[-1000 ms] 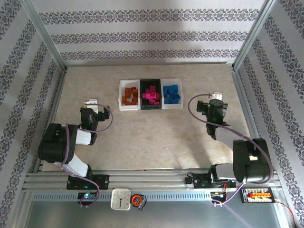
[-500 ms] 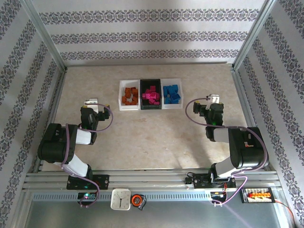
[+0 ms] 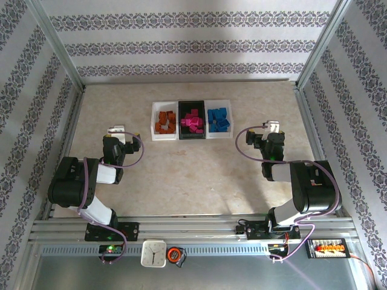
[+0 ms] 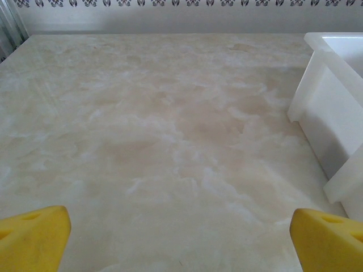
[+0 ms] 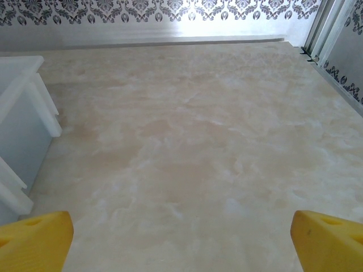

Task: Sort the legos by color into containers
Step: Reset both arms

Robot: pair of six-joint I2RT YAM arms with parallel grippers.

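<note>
right arm [image 3: 305, 190] nearer its base than before; left tool [image 3: 116, 130], right tool [image 3: 273, 126] agape, empty; three containers [image 3: 153, 121] of legos [image 3: 192, 121]

Bright, even light (soft shadows)

The table [image 4: 170, 141] is smooth, marbled beige with a soft sheen. The white container [image 4: 332, 127] is smooth, faintly glossy plastic (the legos [image 3: 192, 121] look plastic too). The yellow fingertips [image 4: 34, 238] look matt. The frame rails [image 3: 193, 225] are dull metal.
</note>
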